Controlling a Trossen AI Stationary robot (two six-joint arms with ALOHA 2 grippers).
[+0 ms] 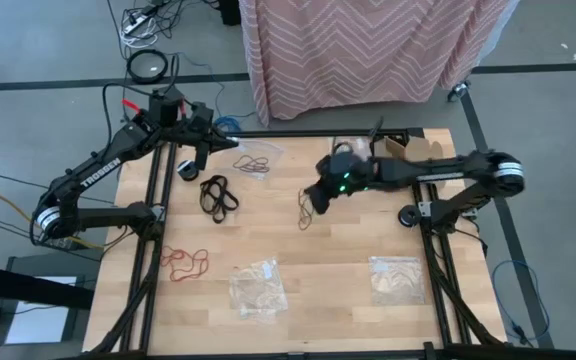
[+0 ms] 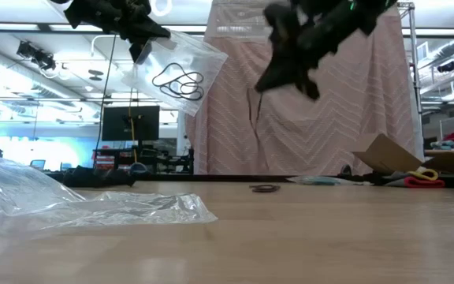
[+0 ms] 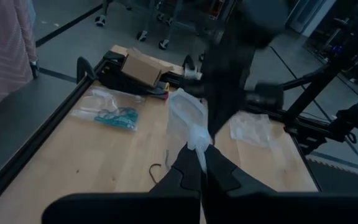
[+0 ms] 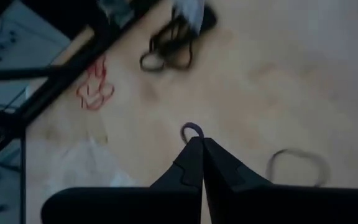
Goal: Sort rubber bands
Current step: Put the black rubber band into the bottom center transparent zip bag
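My left gripper (image 1: 204,140) is raised over the table's far left part, shut on a clear plastic bag (image 2: 176,75) with dark rubber bands (image 2: 178,82) inside. My right gripper (image 1: 315,198) hovers above the table's middle, shut on a thin dark brown band (image 1: 304,212). A cluster of black bands (image 1: 218,195) lies flat on the table near the left arm. Red bands (image 1: 183,262) lie toward the near left. Teal-blue bands (image 3: 118,116) sit inside another clear bag at the far edge. One loose dark band (image 4: 297,165) lies on the wood below my right gripper. My left gripper pinches a bunched edge of the clear bag (image 3: 197,140) between its two shut fingers. The bag is lifted clear of the table and spreads out sideways from the fingers, with the dark bands lying in it. My right gripper pinches the dark brown band between its fingertips, slanting down from above. A small loop of the band (image 4: 191,129) sticks out past the tips. The rest of the band (image 2: 252,102) hangs slack below, clear of the table.
Two crumpled clear bags (image 1: 258,285) (image 1: 396,278) lie near the table's near edge. A cardboard box (image 1: 400,148) sits at the far right. Black frame rails (image 1: 153,250) run along both sides. Bare wood shows in the table's middle.
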